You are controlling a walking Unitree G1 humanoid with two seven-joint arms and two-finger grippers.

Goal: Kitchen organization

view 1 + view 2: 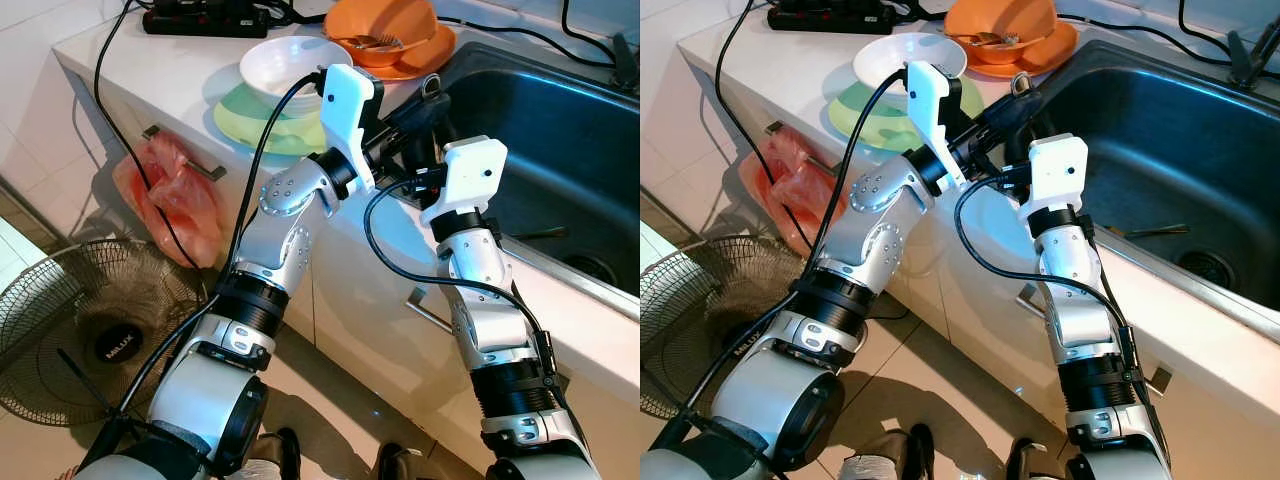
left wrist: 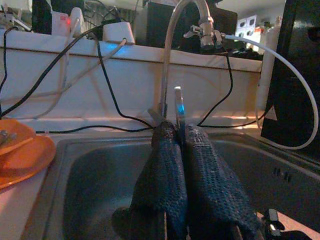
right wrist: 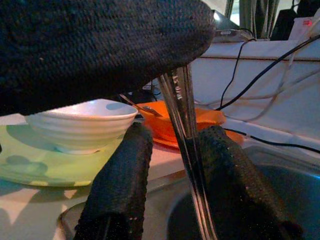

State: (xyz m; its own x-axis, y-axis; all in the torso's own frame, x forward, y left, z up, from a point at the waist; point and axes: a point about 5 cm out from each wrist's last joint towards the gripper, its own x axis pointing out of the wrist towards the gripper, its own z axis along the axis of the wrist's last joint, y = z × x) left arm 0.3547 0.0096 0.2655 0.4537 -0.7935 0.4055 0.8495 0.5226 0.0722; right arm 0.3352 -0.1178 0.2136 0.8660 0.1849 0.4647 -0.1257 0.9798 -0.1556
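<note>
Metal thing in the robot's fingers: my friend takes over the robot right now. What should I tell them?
Left tool: shut on the metal utensil, held at the sink's edge.
Right tool: open, one finger on each side of the utensil's handle.
White bowl sits on the green plate, with the orange bowl beside them on the counter.
Done: utensil picked up.
Left: probably close the right tool on it or put it away; the dishes are not yet sorted.
</note>
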